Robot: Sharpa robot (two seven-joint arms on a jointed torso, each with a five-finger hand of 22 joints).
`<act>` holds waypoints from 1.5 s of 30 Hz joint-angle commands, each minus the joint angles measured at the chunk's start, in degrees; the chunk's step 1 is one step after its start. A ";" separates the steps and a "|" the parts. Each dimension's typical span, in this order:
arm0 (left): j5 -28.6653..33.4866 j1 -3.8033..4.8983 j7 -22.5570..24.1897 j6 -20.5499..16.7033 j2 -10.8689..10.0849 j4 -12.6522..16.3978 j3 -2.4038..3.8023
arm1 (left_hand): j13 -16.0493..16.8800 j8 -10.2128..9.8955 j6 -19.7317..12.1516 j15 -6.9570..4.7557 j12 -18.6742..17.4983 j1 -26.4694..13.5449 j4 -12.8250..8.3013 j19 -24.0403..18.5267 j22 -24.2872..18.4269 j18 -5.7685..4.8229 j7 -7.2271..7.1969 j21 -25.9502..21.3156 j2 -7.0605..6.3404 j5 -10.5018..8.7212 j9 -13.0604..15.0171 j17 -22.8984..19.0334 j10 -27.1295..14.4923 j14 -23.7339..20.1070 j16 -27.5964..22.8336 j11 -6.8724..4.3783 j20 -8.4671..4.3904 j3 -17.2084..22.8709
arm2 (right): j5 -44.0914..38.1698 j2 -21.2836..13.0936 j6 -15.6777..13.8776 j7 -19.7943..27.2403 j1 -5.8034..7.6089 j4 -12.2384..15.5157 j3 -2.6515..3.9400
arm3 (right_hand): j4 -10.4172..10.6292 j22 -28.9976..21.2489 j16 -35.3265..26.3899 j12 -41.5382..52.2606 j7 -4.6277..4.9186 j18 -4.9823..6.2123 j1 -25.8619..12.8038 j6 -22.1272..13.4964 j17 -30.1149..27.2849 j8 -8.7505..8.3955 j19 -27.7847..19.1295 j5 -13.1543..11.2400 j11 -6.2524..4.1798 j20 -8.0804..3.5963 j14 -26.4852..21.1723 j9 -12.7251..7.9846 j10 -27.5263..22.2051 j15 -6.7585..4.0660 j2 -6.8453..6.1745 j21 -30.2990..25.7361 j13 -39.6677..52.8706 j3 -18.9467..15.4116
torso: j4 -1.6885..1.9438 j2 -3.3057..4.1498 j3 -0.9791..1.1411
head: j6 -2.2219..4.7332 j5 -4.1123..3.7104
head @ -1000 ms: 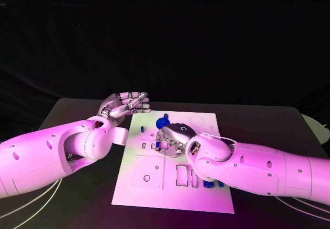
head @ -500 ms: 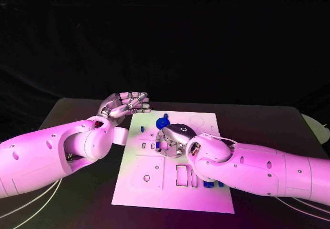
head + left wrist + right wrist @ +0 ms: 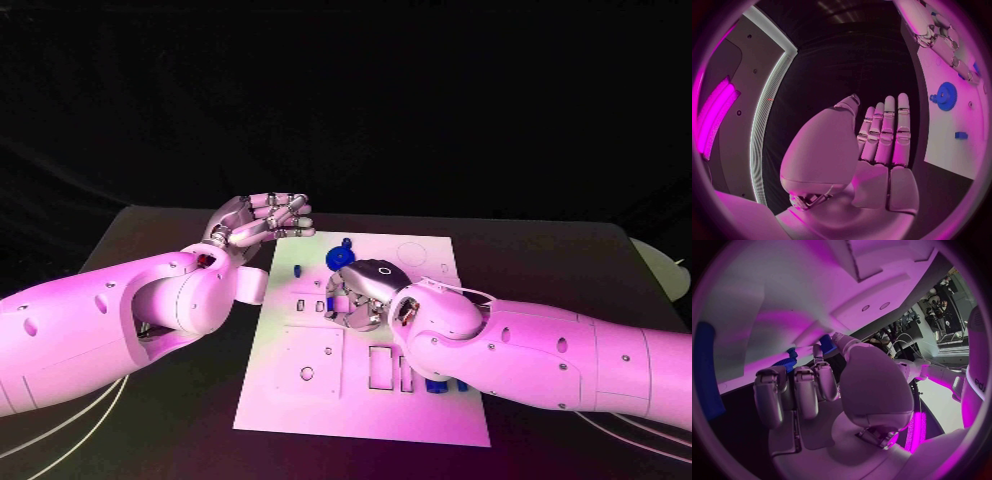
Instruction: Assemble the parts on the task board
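Change over the last sec was small. Right hand (image 3: 364, 290) stayed low over the middle of the task board (image 3: 361, 410), fingers curled down toward the plate. It looked to have settled a touch, and less blue showed under its fingers than a sec before. Right wrist view had a blue part (image 3: 787, 361) just past the curled fingertips (image 3: 770, 382). Whether the hand gripped it, pressed it or only touched it, can't tell.

Left hand (image 3: 267, 220) hadn't moved: it hovered off the board's far-left corner over the black table (image 3: 144, 250), fingers straight and side by side, nothing in it.

Blue gear (image 3: 342, 257) lay where it was, on the board just beyond the right hand. A small blue piece (image 3: 296, 268) sat near the board's left edge. More blue pieces (image 3: 437, 384) sat at the near right edge, partly behind the right arm.

Judgement: right hand was prob. mid-seating of one part, w/ slow downward work rather than a reach. The gear and the other loose pieces were still to do, so the task looked far from finished.
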 commanded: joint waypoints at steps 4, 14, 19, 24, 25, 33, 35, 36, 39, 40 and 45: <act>-0.23 0.06 0.31 1.03 0.00 0.17 0.04 | -0.03 -0.38 -0.05 0.21 -0.19 0.35 -0.11 0.31 -0.08 0.80 -0.12 -0.37 -0.26 -0.38 -0.09 0.05 0.29 -0.17 -0.23 -0.07 0.05 0.37 | -0.94 -0.15 -2.18 -0.27 -0.08 0.19 -0.02 | 1.74 15.10 -0.22 -1.58 0.33 -0.82 -0.74 -1.83 12.81 -0.90 5.89 -2.36 0.47 0.72 5.59 -0.43 -1.85 0.78 -0.89 0.31 4.06 -2.59 | 0.02 -0.01 -0.02 | 0.10 -0.03; -2.22 0.06 -1.45 1.34 -0.05 -0.38 0.04 | -0.04 -0.46 -0.10 0.21 -0.37 0.19 -0.04 0.57 -0.07 0.85 -0.10 -0.26 -0.43 -0.43 -0.12 0.16 0.31 -0.12 -0.30 -0.04 0.01 0.39 | 0.38 -2.95 -11.65 3.95 0.01 3.35 0.13 | 3.13 15.10 -0.32 -2.44 1.12 -0.82 1.16 -4.19 12.50 -2.21 5.89 -3.27 1.19 1.29 5.51 -1.26 -2.86 1.37 1.05 0.31 3.03 -10.66 | -0.01 -0.15 0.03 | 0.26 0.07; -9.01 0.06 -6.81 3.08 0.09 -1.49 0.03 | 0.18 -0.40 0.26 -0.57 -0.73 -6.29 0.22 3.60 0.31 0.88 -0.57 1.24 -1.63 -0.74 -0.01 1.72 1.83 2.68 0.78 -0.60 -0.83 -2.93 | 7.65 -5.81 -14.75 13.06 1.65 5.11 0.34 | 2.64 15.10 -0.33 -1.54 0.88 -0.82 3.83 -2.74 12.50 -1.57 5.89 -1.82 1.00 1.32 5.51 -1.14 -2.12 1.32 2.66 0.31 3.79 -9.87 | -0.23 -0.42 -0.02 | 0.47 0.10; -16.50 0.05 -13.31 4.88 0.46 -2.96 0.03 | 0.92 0.46 2.24 -2.83 0.82 -8.71 0.26 8.29 1.62 0.89 -1.69 4.40 -1.00 -0.80 0.49 5.42 6.79 9.44 5.24 -2.34 -3.11 -4.81 | 17.55 -10.06 -14.80 20.42 3.98 7.49 0.54 | 2.43 15.08 -0.38 -1.46 0.82 -0.81 4.87 -2.52 12.35 -1.45 5.87 -1.50 0.94 1.27 5.47 -1.16 -2.12 1.26 2.63 0.28 3.82 -9.53 | -0.34 -0.66 0.10 | 0.70 0.45; -18.07 0.05 -14.80 5.33 0.52 -3.24 0.03 | 1.23 0.83 3.02 -3.52 1.41 -8.78 0.29 9.87 2.19 0.96 -2.13 5.60 -0.91 -0.80 0.72 6.65 8.25 11.89 7.12 -2.87 -3.80 -4.99 | 19.45 -11.14 -14.68 21.32 4.48 8.05 0.58 | 2.41 15.10 -0.36 -1.45 0.81 -0.82 4.94 -2.49 12.40 -1.43 5.89 -1.46 0.93 1.27 5.48 -1.16 -2.12 1.26 2.62 0.31 3.83 -9.51 | -0.38 -0.75 0.12 | 0.64 0.50; -34.09 0.20 -29.05 13.11 0.52 -4.21 0.05 | 11.09 4.16 8.16 -8.26 13.66 -15.70 -0.08 21.49 30.37 -1.76 -5.57 35.90 1.28 -0.51 4.53 53.83 19.51 27.59 55.81 -7.89 -9.29 -8.33 | 30.64 -20.15 -13.08 23.52 7.81 11.30 0.80 | 2.66 15.10 -0.33 -1.34 0.58 -0.82 5.34 -1.53 12.52 -0.75 5.89 0.10 0.74 1.13 5.51 -0.97 -2.07 1.10 2.70 0.31 3.87 -9.17 | -0.90 -1.62 0.40 | 0.39 1.07; -38.44 0.66 -33.11 15.83 0.71 -4.19 0.05 | 19.19 6.27 7.34 -8.49 22.21 -17.67 0.55 20.22 39.02 -2.69 -5.85 43.75 2.84 -0.55 7.33 60.52 16.35 27.76 61.66 -7.75 -9.39 -9.50 | 32.20 -21.64 -12.71 23.36 8.25 11.50 0.81 | 2.75 15.10 -0.34 -1.35 0.55 -0.82 5.22 -1.43 12.49 -0.66 5.89 0.23 0.72 1.11 5.50 -0.95 -2.08 1.07 2.69 0.31 3.85 -9.19 | -0.90 -1.81 0.51 | 0.30 1.23; -39.94 0.87 -34.45 16.70 0.83 -4.21 0.05 | 24.01 7.46 6.27 -8.45 27.46 -18.54 0.07 19.81 42.67 -2.90 -6.44 47.02 2.98 -0.57 8.87 62.39 13.88 28.20 63.24 -7.89 -9.19 -10.46 | 32.89 -22.29 -12.53 23.24 8.42 11.53 0.81 | 2.75 15.10 -0.34 -1.35 0.55 -0.82 5.22 -1.43 12.49 -0.66 5.89 0.23 0.72 1.11 5.50 -0.95 -2.08 1.07 2.69 0.31 3.85 -9.19 | -0.88 -1.86 0.52 | 0.28 1.28; -46.16 1.67 -39.83 20.17 1.48 -4.20 0.05 | 33.47 9.07 6.43 -8.76 37.19 -19.21 -0.16 21.44 49.10 -3.67 -6.35 51.34 3.81 -0.60 10.41 66.25 14.82 29.56 66.09 -8.25 -9.41 -10.96 | 34.48 -23.84 -12.00 22.84 8.77 11.34 0.82 | 2.80 15.10 -0.35 -1.35 0.52 -0.82 5.14 -1.34 12.46 -0.57 5.89 0.54 0.68 1.08 5.50 -0.92 -2.08 1.05 2.66 0.31 3.84 -9.20 | -0.82 -2.04 0.62 | 0.08 1.48; -47.82 1.87 -41.23 20.99 1.71 -4.18 0.05 | 44.68 11.51 5.27 -8.85 48.36 -18.81 0.55 22.18 54.44 -4.35 -6.66 55.22 4.51 -0.55 13.23 68.88 13.54 30.43 67.95 -8.32 -9.59 -11.87 | 34.79 -24.18 -11.85 22.70 8.84 11.24 0.82 | 2.80 15.10 -0.35 -1.35 0.52 -0.82 5.14 -1.34 12.46 -0.57 5.89 0.54 0.68 1.08 5.50 -0.92 -2.08 1.05 2.66 0.31 3.84 -9.20 | -0.82 -2.16 0.73 | -0.04 1.60; -54.06 2.82 -47.56 24.68 3.59 -4.64 0.04 | 55.39 14.52 5.21 -9.33 58.76 -18.24 0.52 24.54 60.93 -5.38 -7.30 58.98 4.88 -0.36 16.36 72.12 16.40 31.48 70.16 -8.78 -9.78 -12.92 | 35.71 -25.23 -11.23 21.91 9.05 10.54 0.82 | 2.83 15.10 -0.39 -1.47 0.47 -0.82 5.04 -1.26 12.35 -0.46 5.89 0.98 0.64 1.05 5.47 -0.90 -2.18 1.00 2.63 0.31 3.71 -9.20 | -0.79 -2.41 0.84 | -0.34 1.78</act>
